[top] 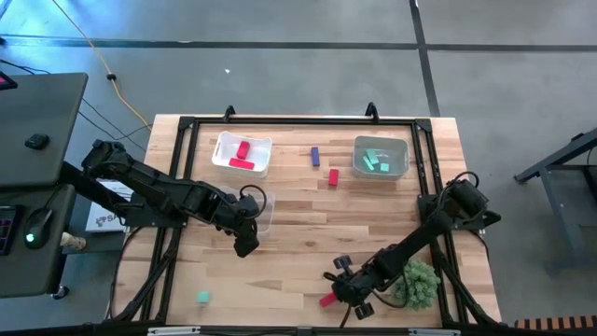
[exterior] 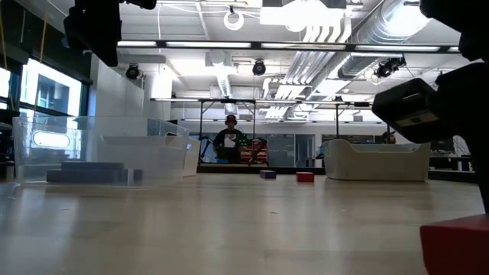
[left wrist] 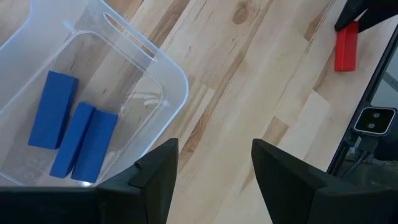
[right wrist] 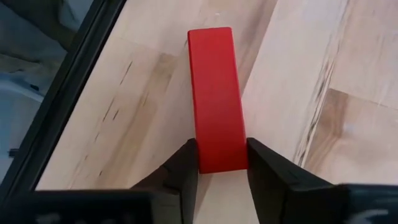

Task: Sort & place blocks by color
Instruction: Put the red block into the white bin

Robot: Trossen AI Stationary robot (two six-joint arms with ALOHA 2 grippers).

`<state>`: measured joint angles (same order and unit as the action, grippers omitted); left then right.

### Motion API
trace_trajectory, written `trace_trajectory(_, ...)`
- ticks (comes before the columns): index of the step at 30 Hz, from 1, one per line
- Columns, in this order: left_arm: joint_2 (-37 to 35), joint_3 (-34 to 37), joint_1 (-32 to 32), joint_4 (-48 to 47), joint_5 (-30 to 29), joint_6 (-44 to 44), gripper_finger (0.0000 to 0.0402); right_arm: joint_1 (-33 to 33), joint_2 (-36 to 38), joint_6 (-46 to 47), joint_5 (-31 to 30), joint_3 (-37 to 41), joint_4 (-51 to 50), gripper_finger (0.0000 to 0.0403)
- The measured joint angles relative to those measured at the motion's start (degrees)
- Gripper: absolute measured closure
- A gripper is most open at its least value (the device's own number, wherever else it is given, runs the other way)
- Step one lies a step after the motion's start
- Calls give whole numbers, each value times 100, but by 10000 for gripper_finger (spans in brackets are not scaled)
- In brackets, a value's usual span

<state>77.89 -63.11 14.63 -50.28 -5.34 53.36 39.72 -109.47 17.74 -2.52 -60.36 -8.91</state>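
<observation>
Several blocks (exterior: pixel 284 175) lie on the pale wooden table (top: pixel 298 233), seemingly in an office.

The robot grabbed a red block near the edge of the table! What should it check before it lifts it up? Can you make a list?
1. Right gripper fingers on both sides of the red block: ok.
2. Grip tight enough to lift: cannot tell.
3. Block lying flat on the table, not tilted: ok.
4. Bin with red blocks has room: ok, two blocks inside.
5. Path to that bin clear: not ok, the left gripper hovers beside the clear bin in between.
6. Bushy green ball is close beside the right arm: not ok.
</observation>
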Motion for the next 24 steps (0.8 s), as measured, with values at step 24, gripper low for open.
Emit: trace_trajectory(24, 0, 2, -816, 59, 851, -54, 206, -802, 131, -476, -353, -828, -1035, 325)
